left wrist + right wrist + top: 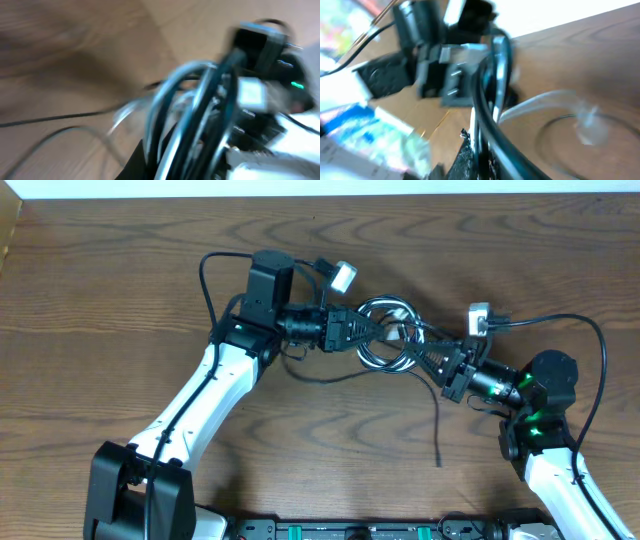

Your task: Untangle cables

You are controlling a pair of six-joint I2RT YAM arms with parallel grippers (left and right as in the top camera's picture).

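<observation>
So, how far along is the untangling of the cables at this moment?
Little looks done: the cables lie as one looped bundle, black and white strands overlapping. One black tail trails free of it. In hand: the left end effector and the right end effector meet the bundle from opposite sides; the blurred wrist views do not show a grip. Left: separating every cord.

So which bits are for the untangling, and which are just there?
For the job: the cables bunched in the middle, a loose black tail trailing out; the left gripper and right gripper, both at the bunch.
Just there: the wooden table; the thick black wires on the arms.
</observation>
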